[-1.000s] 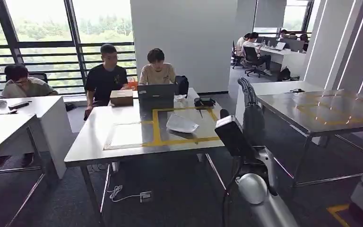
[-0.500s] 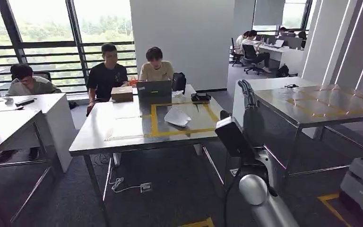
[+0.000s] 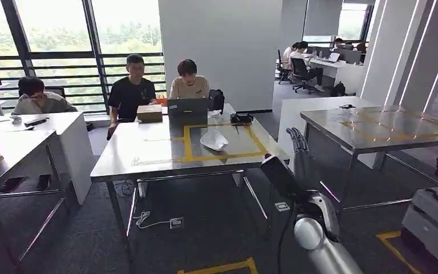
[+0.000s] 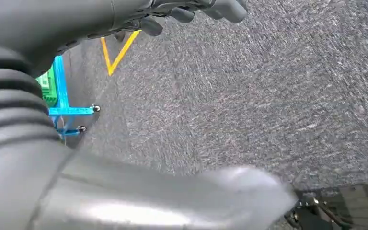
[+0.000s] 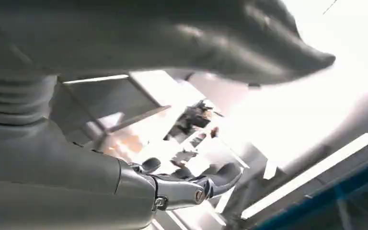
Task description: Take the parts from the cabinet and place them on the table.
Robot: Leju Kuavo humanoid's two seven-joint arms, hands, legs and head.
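Table ahead, steel top, yellow tape square; white part lies inside the square. Laptop, cardboard box and a black item at far edge; two people seated behind it. Second steel table to the right, white desk with another person to the left. Cable and socket on floor under the table. Right hand raised, fingers straight and close together, holding nothing. Left hand hangs over grey carpet, fingers loosely curled, nothing in them; blue frame nearby.
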